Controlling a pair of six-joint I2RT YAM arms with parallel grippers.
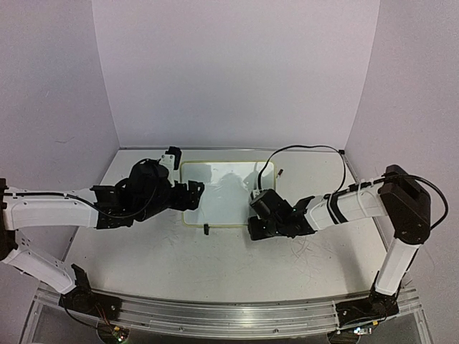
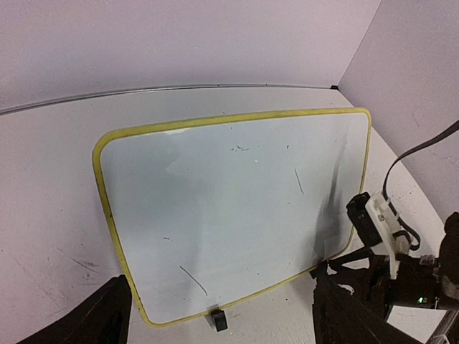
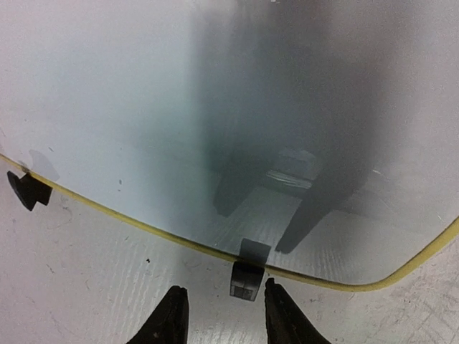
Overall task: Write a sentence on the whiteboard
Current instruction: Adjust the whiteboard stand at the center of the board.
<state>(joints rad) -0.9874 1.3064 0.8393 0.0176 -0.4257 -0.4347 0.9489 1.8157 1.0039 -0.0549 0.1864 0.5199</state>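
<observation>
- Where the whiteboard [image 1: 222, 204] lies flat on the bench [image 1: 143, 251], we find it at the middle of the far edge, its long sides parallel to that edge and its far rim near the back wall [image 1: 237, 72].
- Open bench runs from the board's near rim to the near edge, and also to the left and right of the board.
- A black cable [image 1: 301, 148] loops over the far right part of the bench, just beyond the board's right rim.
- The bench top is white and scuffed with grey scratches; pale walls close the left, far and right sides.
- The board face is glossy white with a few faint grey strokes, inside a thin yellow-green rim.
- The left claw [image 1: 197, 192] hangs at the board's left edge, its fingers spread wide and gripping nothing.
- The right claw [image 3: 224, 288] sits low at the near rim by the near right corner, its jaws partway open.
- Its fingertips flank a black clip foot [image 3: 247, 276] on that rim; we cannot tell whether they touch it.
</observation>
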